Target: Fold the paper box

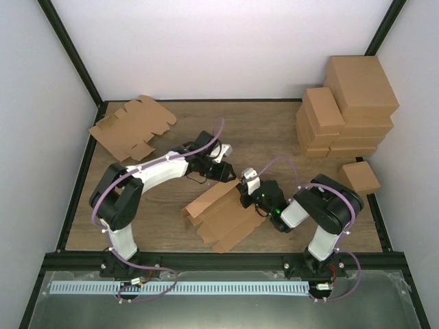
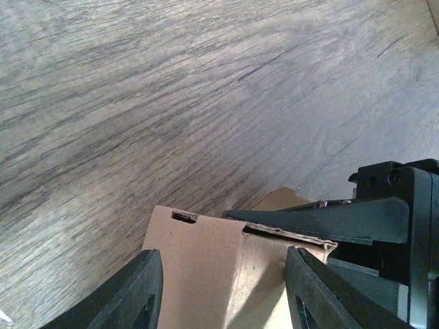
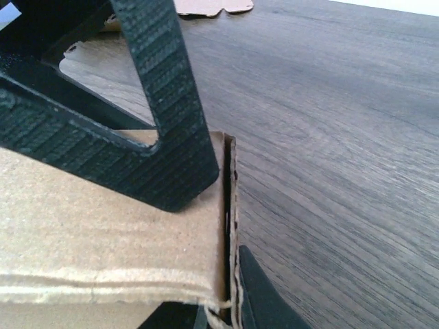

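Box (image 1: 219,218) sits mid-table, slightly toward the near side, half formed: raised part on the left, flat flaps fanning toward the front. Its nearest flap corner is just short of the front table (image 1: 274,130) edge, so you have little room there.

Your right gripper (image 1: 243,195) comes in from the right at the box's far-right edge. In the right wrist view it (image 3: 226,308) is clenched on a thin upright cardboard edge of the box (image 3: 82,226), one finger (image 3: 264,305) on the outer side and the other low on the inner side. The left wrist view shows the same pinch, with the right gripper (image 2: 322,229) lying along a torn-looking edge.

Your left gripper (image 1: 225,171) reaches in from behind, at the box's far corner. Its fingers are part open, released, straddling a flat panel of the box (image 2: 199,274) with nothing clamped (image 2: 221,267). One left finger (image 3: 164,137) shows in the right wrist view, resting on top of the panel right by the pinched edge. The two grippers are nearly touching, so it's tight between them.

Bare wood lies to the right of the pinched edge and behind the box. A blank is well apart at the back left, its edge just showing in the right wrist view (image 3: 212,7). Cartons (image 1: 346,110) are stacked at the back right, with a small carton (image 1: 360,177) just beside the right arm's elbow
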Motion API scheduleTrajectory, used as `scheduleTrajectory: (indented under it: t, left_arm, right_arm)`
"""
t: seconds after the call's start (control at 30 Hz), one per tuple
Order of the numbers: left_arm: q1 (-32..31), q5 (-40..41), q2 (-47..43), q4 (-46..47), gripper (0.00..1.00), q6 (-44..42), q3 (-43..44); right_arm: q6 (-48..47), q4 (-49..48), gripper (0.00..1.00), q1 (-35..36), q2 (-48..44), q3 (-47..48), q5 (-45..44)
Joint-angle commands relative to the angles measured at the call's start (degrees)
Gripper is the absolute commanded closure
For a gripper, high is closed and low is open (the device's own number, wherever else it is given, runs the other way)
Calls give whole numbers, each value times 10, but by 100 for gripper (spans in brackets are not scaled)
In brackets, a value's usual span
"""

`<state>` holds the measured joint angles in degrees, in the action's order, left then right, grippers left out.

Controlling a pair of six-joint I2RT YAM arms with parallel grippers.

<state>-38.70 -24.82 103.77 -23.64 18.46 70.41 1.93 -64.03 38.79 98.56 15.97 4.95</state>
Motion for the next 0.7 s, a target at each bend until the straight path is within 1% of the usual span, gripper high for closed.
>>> scheduleTrajectory:
  t: [0.0, 0.07, 0.2, 0.43, 0.57, 0.67]
  left_arm:
    - [6, -18, 5, -11, 49, 7, -19]
    - [6, -21, 5, -9, 49, 9, -22]
    - [9, -18, 1, -9, 49, 12, -26]
    - [13, -20, 0, -7, 49, 14, -31]
    - [15, -26, -1, -6, 49, 14, -36]
    - [20, -39, -3, -1, 49, 15, -42]
  right_arm:
    - [-19, -40, 96, 23, 10, 2, -81]
    - [-19, -38, 89, 28, 11, 3, -92]
    - [-15, -31, 80, 30, 19, 5, -100]
    - [-2, -47, 70, 38, 44, 5, -127]
    - [6, -74, 71, 41, 63, 8, -140]
    - [10, -85, 78, 41, 72, 13, -148]
